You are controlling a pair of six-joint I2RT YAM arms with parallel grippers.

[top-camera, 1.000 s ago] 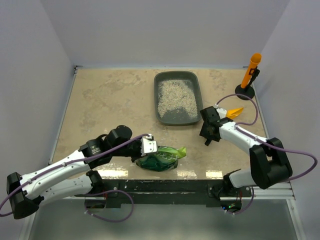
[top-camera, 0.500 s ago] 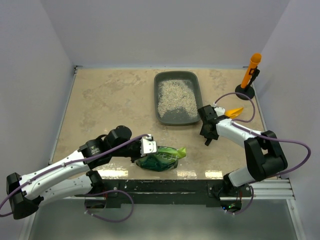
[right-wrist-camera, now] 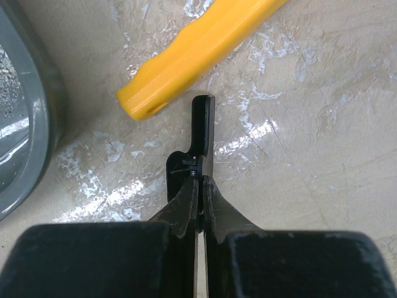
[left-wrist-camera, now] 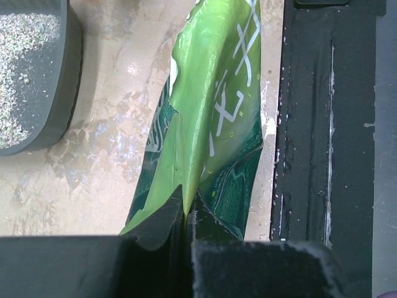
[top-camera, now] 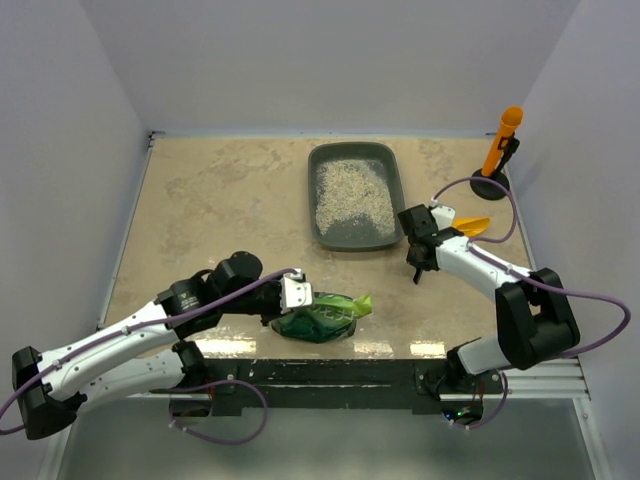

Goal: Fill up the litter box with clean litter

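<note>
White printed characters show on the green bag (left-wrist-camera: 217,118), but none can be read

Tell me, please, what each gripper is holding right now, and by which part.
The left gripper is shut on the green bag, pinching a fold at its end. The right gripper is shut on a small black object near its middle, beside the yellow handle.
</note>
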